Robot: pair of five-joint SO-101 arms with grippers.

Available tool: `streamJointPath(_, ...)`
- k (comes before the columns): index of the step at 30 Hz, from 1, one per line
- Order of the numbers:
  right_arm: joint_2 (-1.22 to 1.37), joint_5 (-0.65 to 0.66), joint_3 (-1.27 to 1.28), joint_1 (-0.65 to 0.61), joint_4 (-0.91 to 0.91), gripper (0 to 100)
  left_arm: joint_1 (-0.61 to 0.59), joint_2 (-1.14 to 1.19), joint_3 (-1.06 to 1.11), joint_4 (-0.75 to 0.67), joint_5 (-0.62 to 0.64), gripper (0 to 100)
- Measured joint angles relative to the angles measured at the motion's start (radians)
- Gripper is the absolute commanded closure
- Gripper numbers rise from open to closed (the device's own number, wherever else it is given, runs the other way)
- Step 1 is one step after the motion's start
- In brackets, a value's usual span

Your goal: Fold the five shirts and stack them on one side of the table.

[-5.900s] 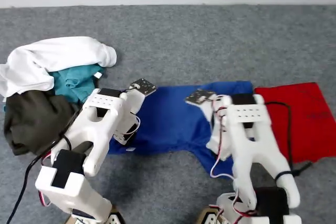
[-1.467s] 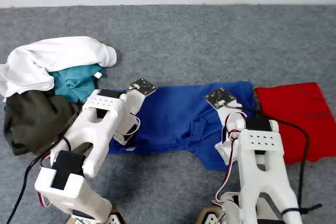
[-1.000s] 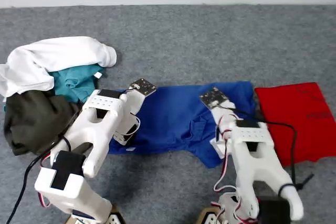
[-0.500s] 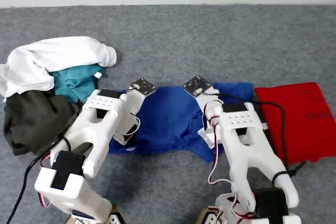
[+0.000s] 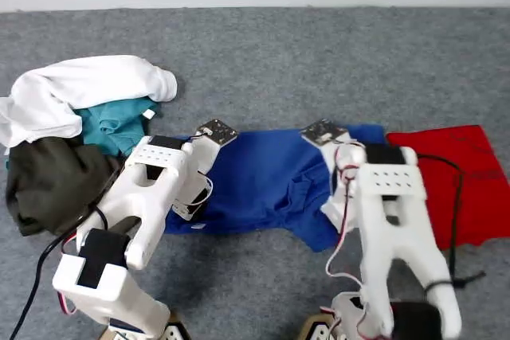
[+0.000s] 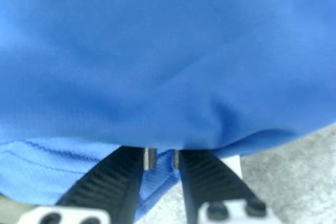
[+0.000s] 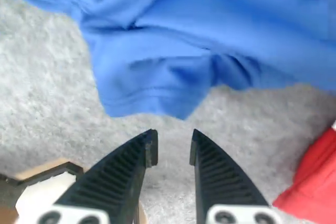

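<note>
Left gripper [image 6: 163, 159]: jaws nearly closed, pinching the hem of the blue shirt [image 5: 263, 181], cloth draped over the tips. This is at the shirt's left edge, near side of the table [image 5: 319, 61].

Right gripper [image 7: 170, 148]: jaws parted a moderate gap, holding nothing, over bare table. The blue shirt's near corner lies just beyond its tips, not touching. The red shirt [image 5: 470, 181] is off to one side of it.

The blue shirt lies spread and wrinkled mid-table between the two arms.

Count: five shirts, one of each colour. The red shirt is flat, just beside the blue one on the right. The white shirt [image 5: 80, 89], teal shirt [image 5: 115, 125] and dark olive shirt [image 5: 48, 181] are heaped together, unfolded, far left.
</note>
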Motion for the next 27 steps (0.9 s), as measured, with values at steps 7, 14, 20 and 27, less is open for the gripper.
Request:
streamJointPath(7,-0.057,0.037,0.210,0.029,-0.117,88.8,0.000,0.000,0.006,-0.002,0.000,93)
streamJointPath(14,-0.057,0.041,0.331,0.028,-0.351,88.8,0.000,0.000,0.006,-0.002,0.000,93)
streamJointPath(20,-0.057,0.043,0.394,0.028,-0.499,89.0,0.000,0.000,0.006,-0.002,0.000,93)
streamJointPath(27,-0.063,0.049,0.431,0.028,-0.586,98.3,0.000,0.000,0.006,-0.002,0.000,93)
